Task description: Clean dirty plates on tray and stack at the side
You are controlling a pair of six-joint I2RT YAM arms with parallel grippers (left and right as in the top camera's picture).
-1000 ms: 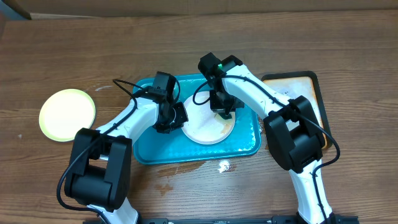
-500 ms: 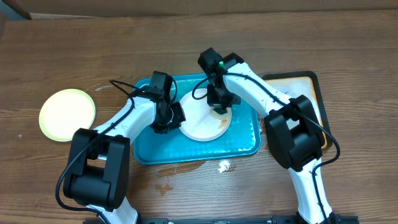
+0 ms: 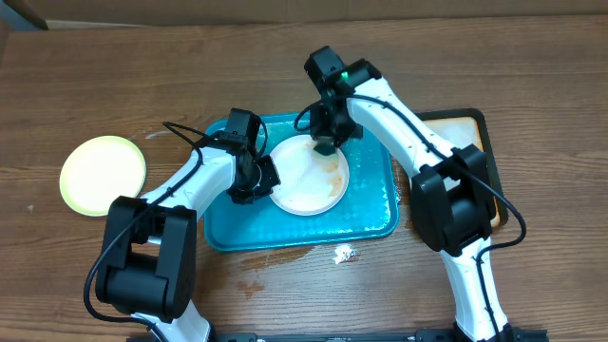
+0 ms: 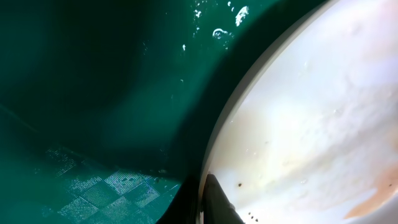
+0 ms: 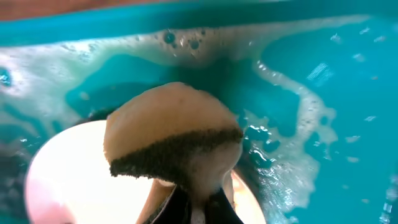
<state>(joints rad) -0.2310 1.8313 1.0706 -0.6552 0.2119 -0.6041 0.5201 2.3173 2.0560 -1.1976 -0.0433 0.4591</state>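
Note:
A white plate (image 3: 306, 180) with a brown smear on its right side lies in the teal tray (image 3: 375, 217). My left gripper (image 3: 255, 177) is shut on the plate's left rim; in the left wrist view the rim of the plate (image 4: 311, 124) runs between its fingers (image 4: 217, 202). My right gripper (image 3: 325, 142) is shut on a tan sponge (image 5: 171, 134) with a dark scrubbing face, lifted just above the plate's far edge (image 5: 62, 180). Soapy water covers the tray floor (image 5: 348, 124). A pale yellow-green plate (image 3: 103, 175) sits on the table at the far left.
A tan tray with a black rim (image 3: 470, 142) lies at the right, partly under my right arm. A small blob of foam (image 3: 342, 254) and wet streaks mark the table in front of the teal tray.
My right gripper has lifted the sponge off the plate's right side, towards its far edge. The plate and my left gripper have shifted slightly left.

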